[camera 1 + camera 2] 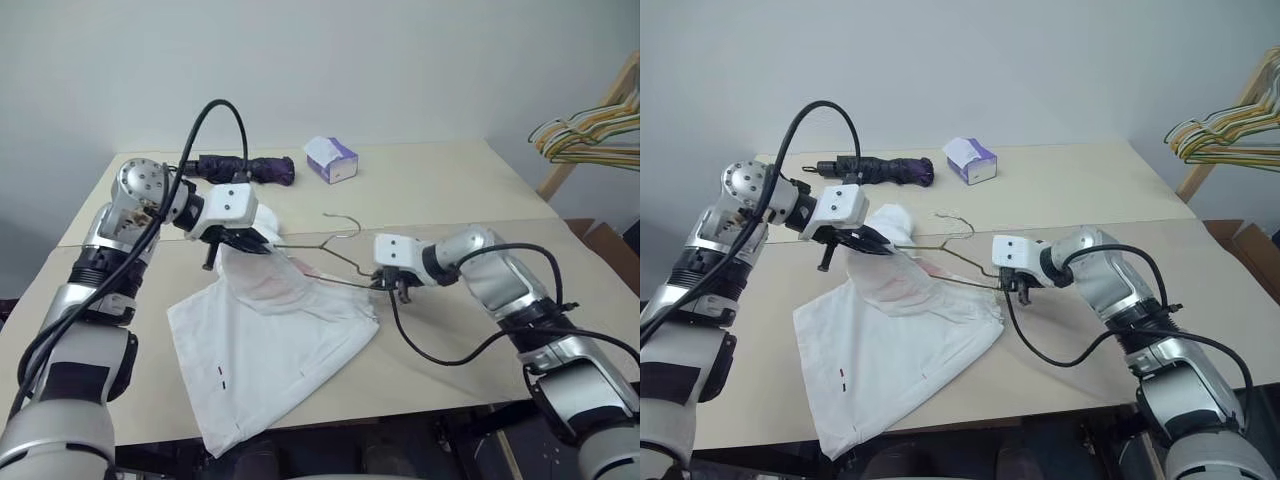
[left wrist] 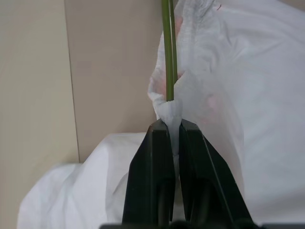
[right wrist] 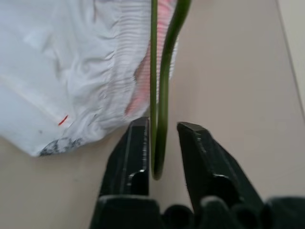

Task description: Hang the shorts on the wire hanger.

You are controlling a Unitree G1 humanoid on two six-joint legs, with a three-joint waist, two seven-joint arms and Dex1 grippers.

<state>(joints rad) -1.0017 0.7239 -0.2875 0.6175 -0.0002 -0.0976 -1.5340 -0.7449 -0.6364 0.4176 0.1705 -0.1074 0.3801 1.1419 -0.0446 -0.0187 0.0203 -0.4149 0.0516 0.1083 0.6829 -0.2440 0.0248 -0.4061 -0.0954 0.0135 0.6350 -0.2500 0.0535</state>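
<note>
White shorts [image 1: 265,350] lie near the table's [image 1: 450,200] front edge, waist end lifted toward the middle. We see the left gripper [image 2: 174,131] clenched on a fold of waistband, with the wire hanger [image 1: 330,262] running out of that same fold. Hanger's long axis runs left to right between both hands. Its right corner sits between the right gripper's [image 3: 162,131] 2 parted fingers, ungripped. We judge the right arm is nearer that free end, so steadying falls to it.
</note>
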